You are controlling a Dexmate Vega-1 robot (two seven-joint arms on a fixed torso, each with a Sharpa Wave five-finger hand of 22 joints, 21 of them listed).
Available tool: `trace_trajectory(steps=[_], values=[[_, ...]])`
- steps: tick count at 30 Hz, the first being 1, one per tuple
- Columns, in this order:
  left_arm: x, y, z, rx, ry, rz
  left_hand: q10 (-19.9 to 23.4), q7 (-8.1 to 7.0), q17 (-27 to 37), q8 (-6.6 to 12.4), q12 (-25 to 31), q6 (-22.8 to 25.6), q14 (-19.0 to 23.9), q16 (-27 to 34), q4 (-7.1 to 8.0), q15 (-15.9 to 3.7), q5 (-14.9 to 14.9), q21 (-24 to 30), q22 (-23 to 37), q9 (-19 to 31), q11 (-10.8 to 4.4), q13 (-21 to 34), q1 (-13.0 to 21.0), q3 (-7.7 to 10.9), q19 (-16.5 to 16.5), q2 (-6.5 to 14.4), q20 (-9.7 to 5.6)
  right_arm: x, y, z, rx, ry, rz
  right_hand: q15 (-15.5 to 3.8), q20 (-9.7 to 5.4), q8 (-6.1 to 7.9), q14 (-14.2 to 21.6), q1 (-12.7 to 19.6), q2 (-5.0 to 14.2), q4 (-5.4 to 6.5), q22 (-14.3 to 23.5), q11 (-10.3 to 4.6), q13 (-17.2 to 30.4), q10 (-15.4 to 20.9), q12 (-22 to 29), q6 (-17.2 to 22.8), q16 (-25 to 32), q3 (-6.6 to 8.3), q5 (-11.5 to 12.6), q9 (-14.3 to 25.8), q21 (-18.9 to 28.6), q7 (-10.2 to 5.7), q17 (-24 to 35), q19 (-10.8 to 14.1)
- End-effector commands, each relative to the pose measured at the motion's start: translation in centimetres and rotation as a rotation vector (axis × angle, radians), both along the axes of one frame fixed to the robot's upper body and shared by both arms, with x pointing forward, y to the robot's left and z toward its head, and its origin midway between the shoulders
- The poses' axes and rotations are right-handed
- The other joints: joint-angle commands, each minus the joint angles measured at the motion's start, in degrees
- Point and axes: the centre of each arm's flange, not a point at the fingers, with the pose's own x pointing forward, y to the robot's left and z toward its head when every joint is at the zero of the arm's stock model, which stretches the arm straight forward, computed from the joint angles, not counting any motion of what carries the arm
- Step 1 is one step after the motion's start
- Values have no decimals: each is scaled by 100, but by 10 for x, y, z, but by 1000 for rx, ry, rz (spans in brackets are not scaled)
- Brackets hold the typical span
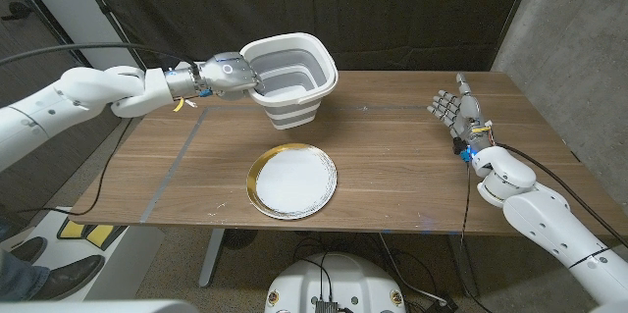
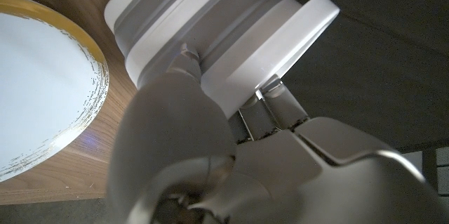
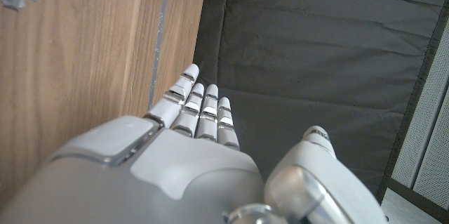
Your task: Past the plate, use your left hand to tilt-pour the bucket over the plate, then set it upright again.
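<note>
L hand point(image 1: 231, 73) grips the collapsible bucket point(image 1: 291, 79) by its rim on the side toward the L arm, fingers clenched on the white lip. Bucket is white w/ grey bands, held so its open mouth faces roughly up; interior looks bare as far as head view shows. It sits at the far side of the wooden counter point(image 1: 392, 166), just past the plate; can't tell whether its base touches the wood or hangs just above it. Plate is white w/ a gold rim, lying flat near the counter's front edge, apart from the bucket. In L wrist view the bucket's banded wall point(image 2: 210, 27) runs right against the hand point(image 2: 182, 133), plate rim point(image 2: 91, 76) close beside it on the wood.

R hand point(image 1: 453, 110) is released, fingers straight & spread, standing palm-upright over the counter's R side, well apart from plate & bucket. R wrist view: fingers point(image 3: 196, 108) extended together, holding nothing, wood alongside.

Dark curtain point(image 1: 412, 9) hangs behind the counter.
</note>
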Motion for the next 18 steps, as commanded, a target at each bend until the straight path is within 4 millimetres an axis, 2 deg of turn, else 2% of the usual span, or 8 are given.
trace_trajectory(steps=[1, 4, 9, 18], values=[[-9, -7, 6, 73, -60, 41, 49, -2, 12, 5, -33, 52, 54, 6, 8, -118, 20, -19, 19, 7, -12, 38, 2, 47, 18, -22, 16, 0, -4, -6, 18, -29, 7, -5, -98, -9, 31, 32, 60, 22, 26, -13, 14, 63, -9, 32, -14, -18, 37, 13, -3, 9, 11, 53], [-12, -10, 7, 73, -72, 46, 51, 1, 12, 3, -36, 54, 62, 7, 12, -117, 19, -28, 19, 6, -3, 45, 0, 54, 13, -25, 16, 0, -5, -8, 16, -34, 10, 4, -94, -9, 30, 32, 61, 22, 26, -11, 14, 62, -11, 31, -15, -20, 37, 13, -4, 7, 11, 52], [-27, -11, 8, 58, -114, 27, 57, 2, 12, 5, -41, 69, 71, 7, 15, -121, 18, -32, 20, 5, 8, 57, 1, 68, 34, -31, 12, -2, -9, -13, 21, -33, 9, 5, -95, -9, 30, 32, 61, 21, 26, -5, 14, 59, -15, 34, -16, -24, 37, 13, -5, 11, 11, 53], [-35, -12, 0, 114, -186, 38, 77, -20, 11, 7, -46, 88, 86, 7, 20, -116, 15, -50, 21, 2, -8, 69, -2, 83, 37, -47, 5, -3, -11, -11, 14, -44, 23, 4, -97, -9, 31, 31, 62, 19, 26, -4, 14, 62, -17, 35, -17, -30, 36, 13, -6, 10, 12, 59]])
